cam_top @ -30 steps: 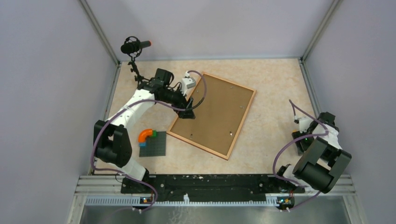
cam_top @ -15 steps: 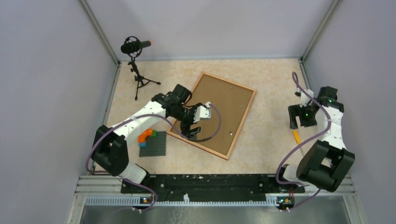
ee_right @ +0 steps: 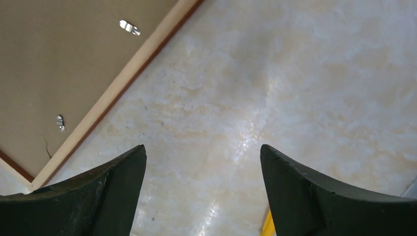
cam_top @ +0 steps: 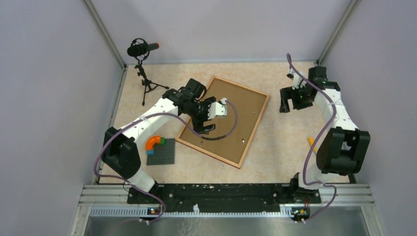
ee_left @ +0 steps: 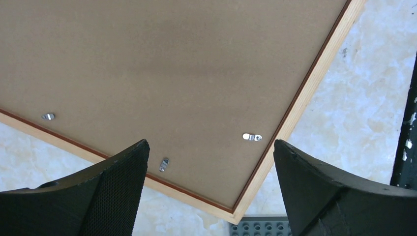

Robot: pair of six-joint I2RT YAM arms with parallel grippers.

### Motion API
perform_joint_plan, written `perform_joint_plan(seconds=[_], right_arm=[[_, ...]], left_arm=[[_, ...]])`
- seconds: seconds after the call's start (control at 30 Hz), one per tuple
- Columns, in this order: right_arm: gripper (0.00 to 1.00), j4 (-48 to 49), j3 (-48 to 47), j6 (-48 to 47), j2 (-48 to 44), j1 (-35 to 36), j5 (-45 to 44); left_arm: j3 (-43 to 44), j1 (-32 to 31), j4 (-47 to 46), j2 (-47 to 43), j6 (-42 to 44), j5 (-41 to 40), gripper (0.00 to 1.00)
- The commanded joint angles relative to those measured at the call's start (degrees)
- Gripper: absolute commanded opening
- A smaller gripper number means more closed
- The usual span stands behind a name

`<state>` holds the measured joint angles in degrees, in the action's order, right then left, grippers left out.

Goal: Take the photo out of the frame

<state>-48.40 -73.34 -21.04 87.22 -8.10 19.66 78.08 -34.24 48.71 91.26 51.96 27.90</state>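
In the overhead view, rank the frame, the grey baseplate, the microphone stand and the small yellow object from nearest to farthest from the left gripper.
1. frame, lying back-up directly under the left gripper.
2. grey baseplate, to its near left.
3. microphone stand, in the far left corner.
4. small yellow object, far over on the right side.

No lettering, label, brand, number or sign is legible in any view, including on the plain board back of the frame (ee_left: 162, 69), which lies between and beyond the jaws of the left gripper (ee_left: 210, 146).
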Motion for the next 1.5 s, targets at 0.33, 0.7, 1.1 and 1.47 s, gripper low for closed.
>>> perform_joint_plan(seconds=[0.33,0.7,1.1,1.47], right_arm=[[0.86,2.67,-8.25,5.8,9.3,7.73,1.74],[0.87,4.66,2.07,9.63,2.82,9.29,6.63],[0.88,5.2,6.7,10.19,-2.08,9.29,14.17],[0.89,5.85,6.78,11.08,-1.93,8.31,13.99]], left_arm=[[-6.12,-3.55,0.83,-6.92,-3.17,-4.76,0.99],[-9.97,-12.54,0.68,-4.29,-2.17,-7.57,0.99],[-7.02,-14.94,-0.35,3.02,-2.18,-9.01,0.92],[-6.4,-16.22,1.47,6.92,3.39,-9.46,0.84]])
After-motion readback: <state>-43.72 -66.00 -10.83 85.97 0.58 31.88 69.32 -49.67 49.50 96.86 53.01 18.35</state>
